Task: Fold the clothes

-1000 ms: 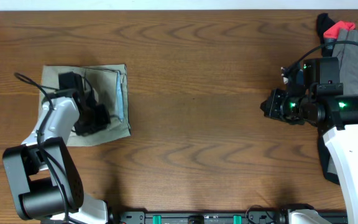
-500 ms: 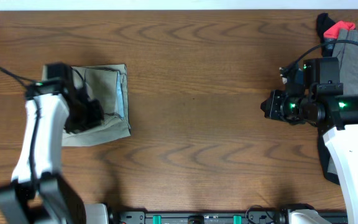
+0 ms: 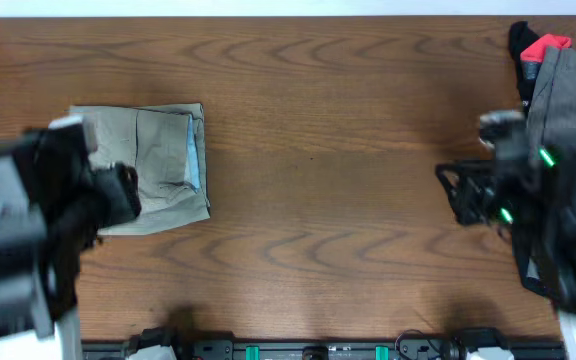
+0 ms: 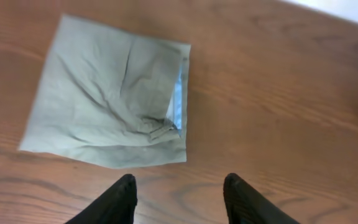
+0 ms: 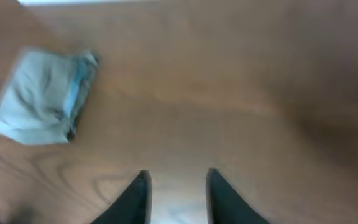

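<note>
Shorts (image 3: 143, 168) are lying folded, near-square, at overhead's mid-left. Left gripper (image 4: 179, 186) is hovering nearer, its wrist view showing the cloth up-left of its jaws, which are apart and empty. Right gripper (image 5: 178, 186) is sitting well apart, jaws apart and empty.

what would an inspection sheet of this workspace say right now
surface: brown wooden table, no spills seen
job's things: khaki shorts folded into a flat square at the left, blue lining showing at one edge
clutter: grey garment and black and red cloth at the right edge
grippers: left gripper and right gripper, fingers apart, holding nothing
cables: too blurred to tell
surroundings: pale strip beyond the far edge
</note>
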`<state>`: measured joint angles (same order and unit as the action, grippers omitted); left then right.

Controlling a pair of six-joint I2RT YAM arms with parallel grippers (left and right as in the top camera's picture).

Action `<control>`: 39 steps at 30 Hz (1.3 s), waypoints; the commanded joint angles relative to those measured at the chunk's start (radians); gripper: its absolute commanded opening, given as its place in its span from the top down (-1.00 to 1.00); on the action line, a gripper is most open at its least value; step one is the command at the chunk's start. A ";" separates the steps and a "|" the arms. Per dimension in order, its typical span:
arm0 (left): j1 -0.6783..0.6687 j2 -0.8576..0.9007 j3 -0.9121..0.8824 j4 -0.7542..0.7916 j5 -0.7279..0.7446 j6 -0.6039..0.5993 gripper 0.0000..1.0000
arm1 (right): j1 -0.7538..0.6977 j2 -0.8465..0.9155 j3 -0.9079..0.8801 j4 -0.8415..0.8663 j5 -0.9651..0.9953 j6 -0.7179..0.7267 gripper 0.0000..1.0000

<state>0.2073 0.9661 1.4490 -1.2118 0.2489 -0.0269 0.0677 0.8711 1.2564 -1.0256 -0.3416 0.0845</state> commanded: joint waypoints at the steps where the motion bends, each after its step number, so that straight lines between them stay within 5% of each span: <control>1: -0.002 -0.055 0.001 -0.013 0.005 -0.023 -0.05 | -0.009 -0.124 0.021 0.005 0.006 -0.048 -0.03; 4: -0.002 -0.078 -0.023 -0.028 0.005 -0.028 -0.11 | -0.009 -0.212 0.021 -0.003 0.006 -0.048 -0.24; 5: -0.002 -0.079 -0.032 -0.038 0.005 -0.028 -0.14 | -0.009 -0.238 0.021 -0.008 0.013 -0.048 -0.49; 6: -0.002 -0.078 -0.040 -0.045 0.005 -0.028 -0.18 | -0.009 -0.253 0.021 -0.013 0.018 -0.048 -0.99; 8: -0.002 -0.075 -0.056 -0.061 0.005 -0.028 -0.96 | -0.009 -0.280 0.021 -0.028 0.040 -0.048 -0.98; 39: -0.002 -0.058 -0.069 -0.082 0.005 -0.027 -0.96 | -0.009 -0.292 0.021 -0.150 0.054 -0.048 -0.98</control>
<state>0.2073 0.9119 1.3804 -1.2907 0.2489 -0.0525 0.0677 0.5804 1.2781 -1.1645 -0.2943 0.0437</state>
